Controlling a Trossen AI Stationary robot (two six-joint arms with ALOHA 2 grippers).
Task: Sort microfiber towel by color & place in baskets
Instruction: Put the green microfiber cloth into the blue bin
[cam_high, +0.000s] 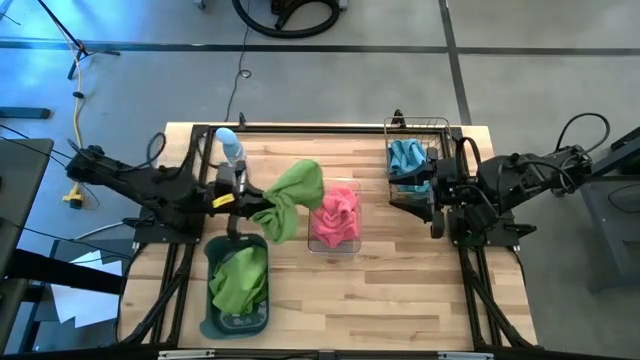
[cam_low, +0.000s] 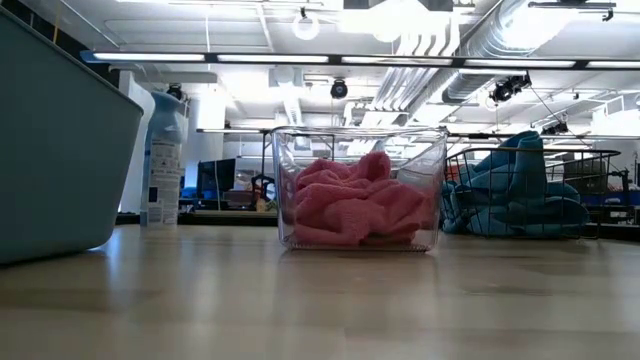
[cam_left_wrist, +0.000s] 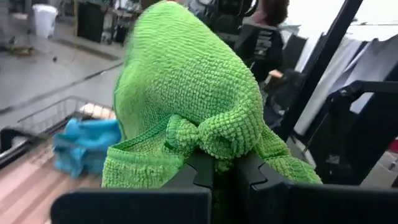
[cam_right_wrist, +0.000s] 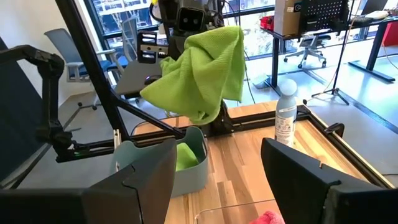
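Overhead view of a wooden table (cam_high: 400, 290) with 3 containers. The left gripper (cam_high: 243, 200) is pinched tight on a lime green towel (cam_high: 292, 198), held in the air above the table between the grey tub (cam_high: 212, 300) and the clear bin (cam_high: 335, 247); the left wrist view shows the cloth (cam_left_wrist: 186, 99) bunched between the 2 dark fingers (cam_left_wrist: 200, 171). The grey tub, at the table's near left, holds 1 more green towel (cam_high: 240, 278). The clear bin, at centre, holds pink towels (cam_high: 336, 217), also seen in the low view (cam_low: 355, 205). The wire basket (cam_high: 443, 128), at the far right, holds blue towels (cam_high: 405, 157). The right gripper (cam_high: 437, 200) hangs just beside the wire basket, its fingers (cam_right_wrist: 146, 180) spread apart and holding nothing. A pale blue bottle (cam_high: 230, 145) stands near the far left edge.
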